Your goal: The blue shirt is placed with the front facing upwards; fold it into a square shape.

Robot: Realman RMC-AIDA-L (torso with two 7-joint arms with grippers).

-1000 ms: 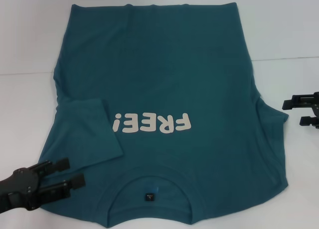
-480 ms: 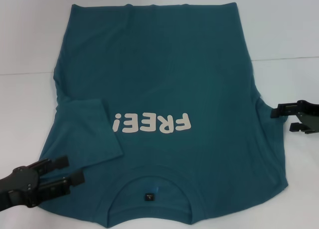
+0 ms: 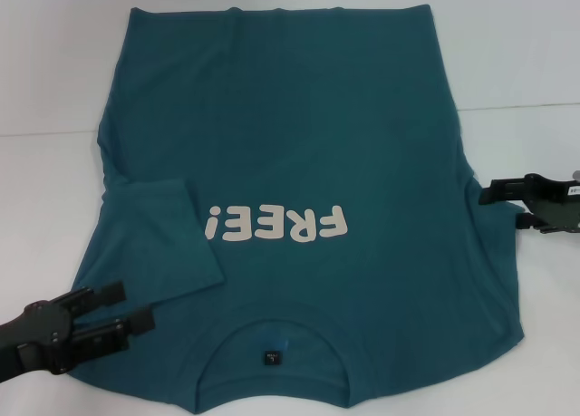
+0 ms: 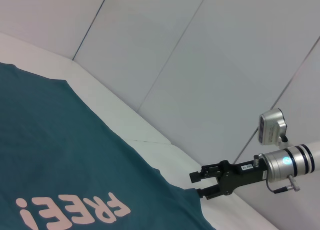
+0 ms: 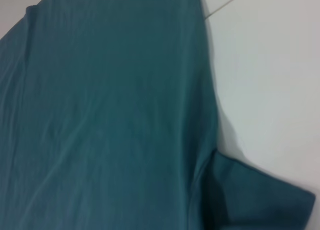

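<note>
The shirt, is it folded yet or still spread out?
Mostly spread: the shirt lies flat, lettering up; only one sleeve is folded inward.

Head camera looks down over the blue shirt (image 3: 290,208); the left wrist camera looks across its lettering; the right wrist camera hangs close above its sleeve.

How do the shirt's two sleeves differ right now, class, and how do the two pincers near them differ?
The blue shirt has its left sleeve folded in over the chest; its right sleeve lies spread outward on the table. The left pincer hovers over the shoulder corner near the collar; the right pincer sits at the right sleeve's edge. Shared: both pincers are black and open, tips at the shirt's edges.
</note>
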